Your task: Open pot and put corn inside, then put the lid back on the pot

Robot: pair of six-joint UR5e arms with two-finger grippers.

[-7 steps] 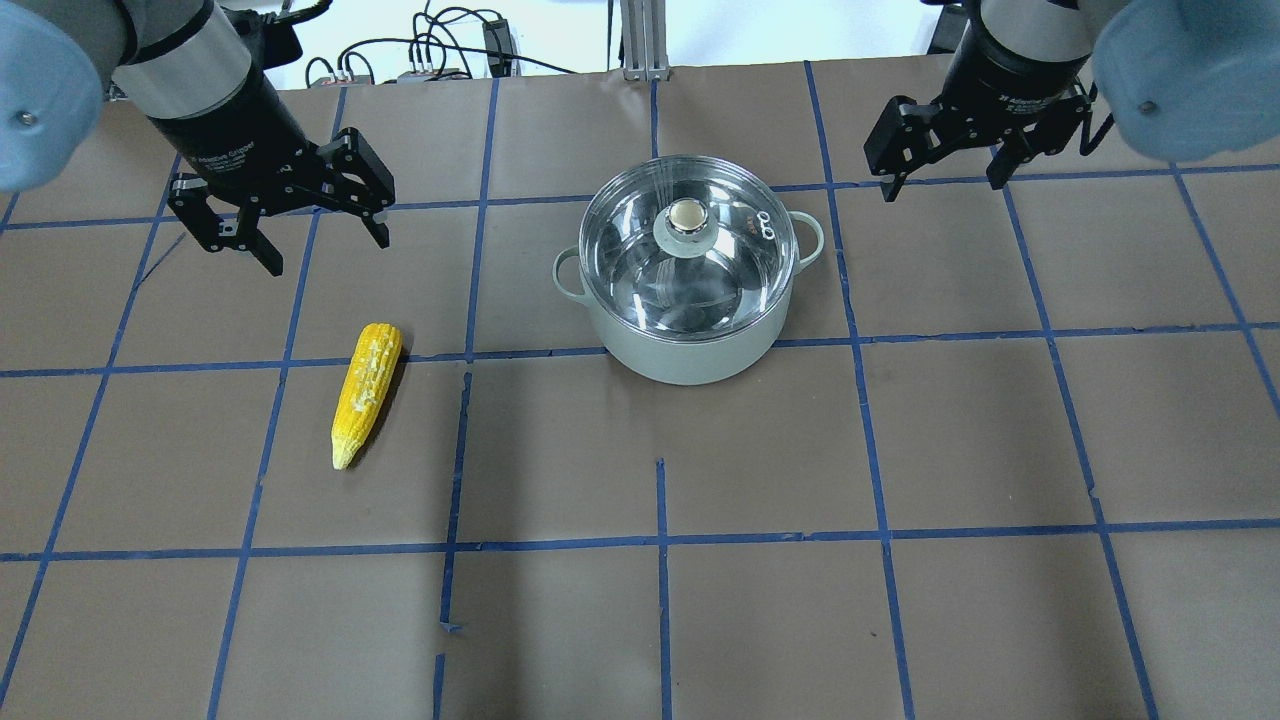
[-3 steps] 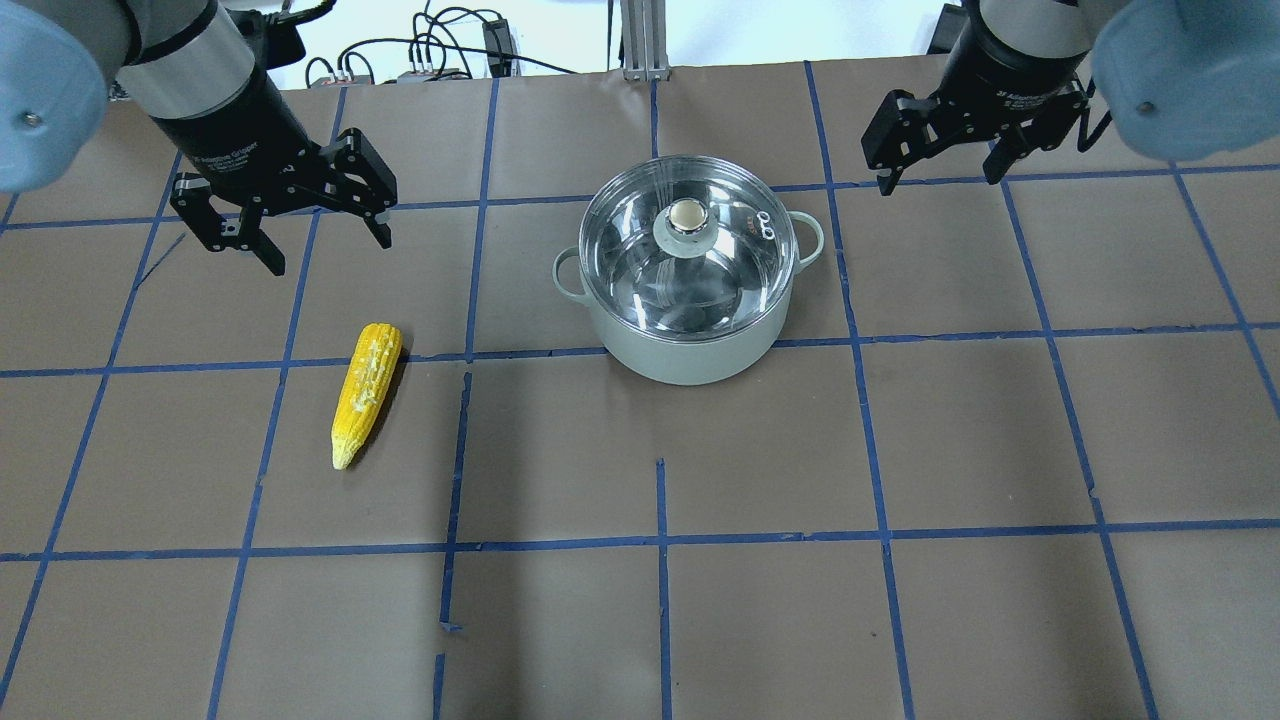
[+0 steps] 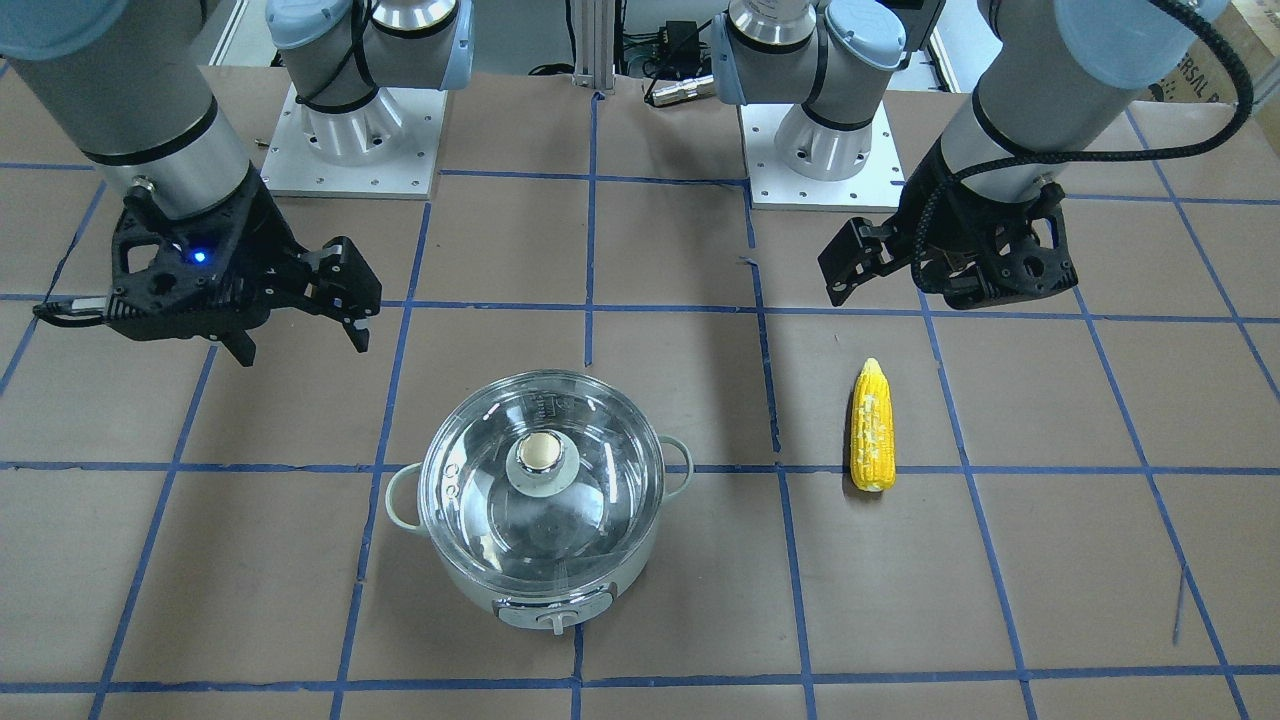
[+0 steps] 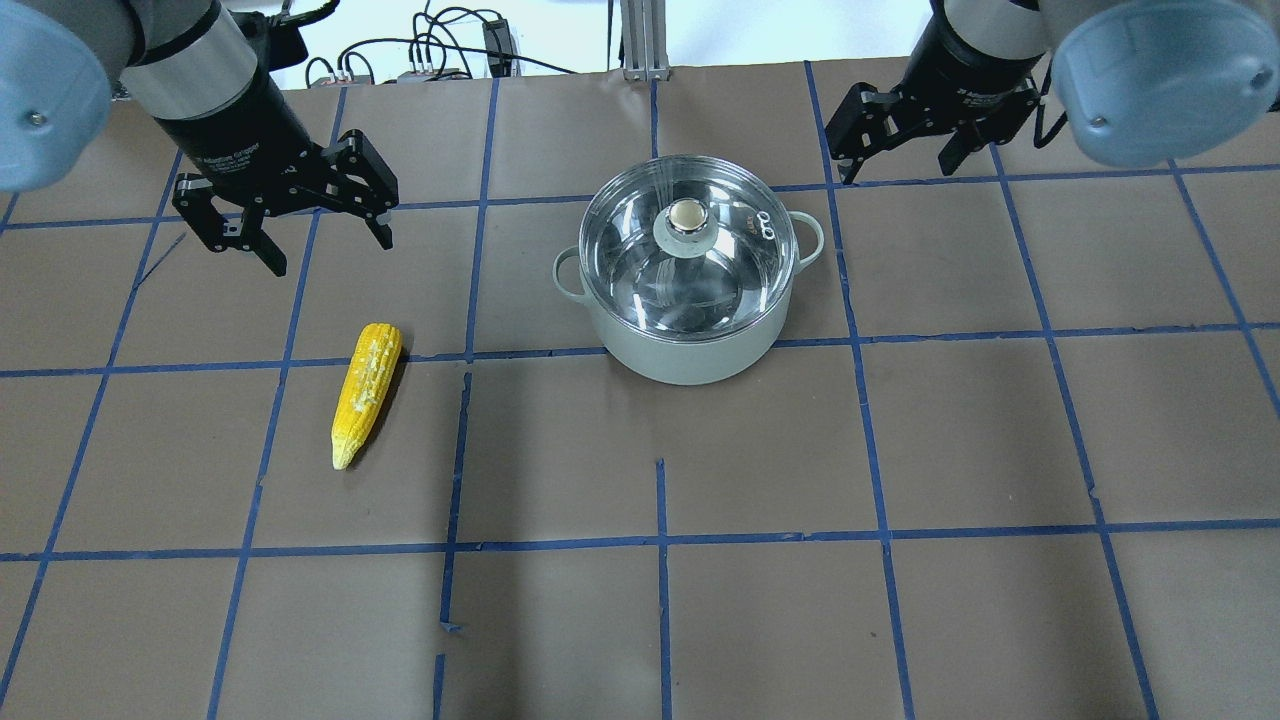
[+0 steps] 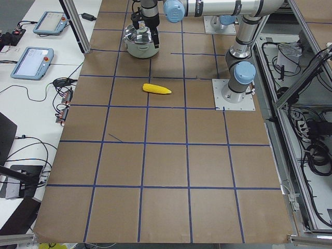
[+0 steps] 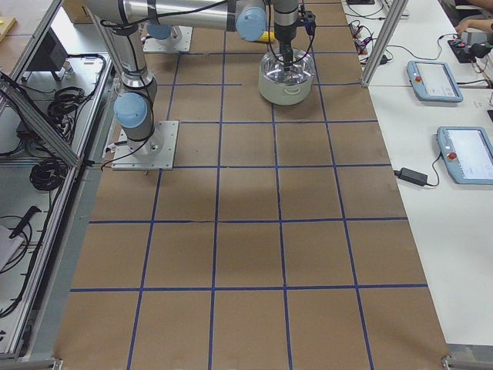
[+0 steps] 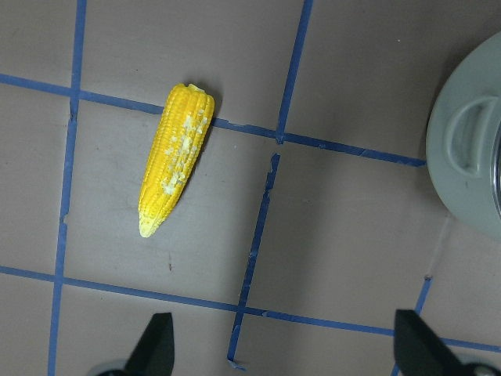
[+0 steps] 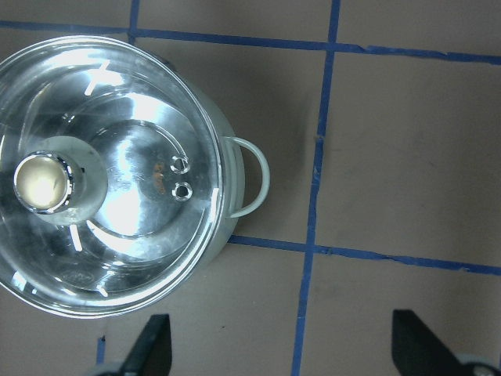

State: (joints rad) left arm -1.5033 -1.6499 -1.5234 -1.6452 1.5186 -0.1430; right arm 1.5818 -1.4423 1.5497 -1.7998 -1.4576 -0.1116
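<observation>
Your right gripper [image 4: 897, 160], jaws spread, is hovering nearer the round pale-green electric pot [image 4: 690, 358] mid-table, the beige-topped knob [image 4: 686, 214] of its domed clear glass lid [image 4: 635, 275] lying leftward and below. The yellow toy corn cob [image 4: 366, 392] is lying by your spread left gripper [image 4: 330, 250].

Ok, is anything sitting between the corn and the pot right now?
Nothing stands there. In the overhead view, the stretch between the corn and the pot is bare table paper crossed only by blue tape lines.
</observation>
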